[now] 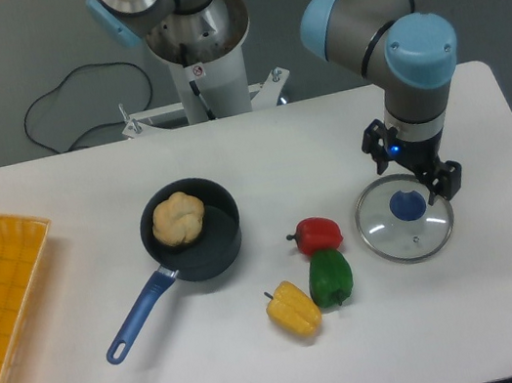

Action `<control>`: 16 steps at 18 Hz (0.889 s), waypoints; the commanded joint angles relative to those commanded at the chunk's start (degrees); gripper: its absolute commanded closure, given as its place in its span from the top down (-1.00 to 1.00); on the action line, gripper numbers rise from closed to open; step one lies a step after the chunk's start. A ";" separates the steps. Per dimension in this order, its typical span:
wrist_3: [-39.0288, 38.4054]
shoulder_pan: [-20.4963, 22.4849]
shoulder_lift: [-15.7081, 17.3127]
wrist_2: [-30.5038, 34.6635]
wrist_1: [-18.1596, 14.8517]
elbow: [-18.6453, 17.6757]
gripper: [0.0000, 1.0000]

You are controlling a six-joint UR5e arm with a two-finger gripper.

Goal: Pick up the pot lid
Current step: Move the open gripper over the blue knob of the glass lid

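Camera: lid (383, 236) on white table (210, 378) — fingers (446, 180) apparently above — cable (96, 65) beyond.

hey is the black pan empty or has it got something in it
Not empty: a light brown, rounded item sits inside the black pan.

On our white table (200, 380), we see a blue-handled black pan (211, 251), red pepper (318, 236), green pepper (331, 278), yellow pepper (294, 312), glass pot lid (405, 217), orange tray (2, 296).

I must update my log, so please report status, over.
Gripper open. Pot lid on table, blue knob up. Red pepper beside lid, not on it.
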 joint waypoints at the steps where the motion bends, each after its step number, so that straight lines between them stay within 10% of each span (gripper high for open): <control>1: 0.00 0.00 0.00 0.00 0.00 0.00 1.00; 16: -0.70 4.39 1.58 -2.29 0.17 -7.20 1.00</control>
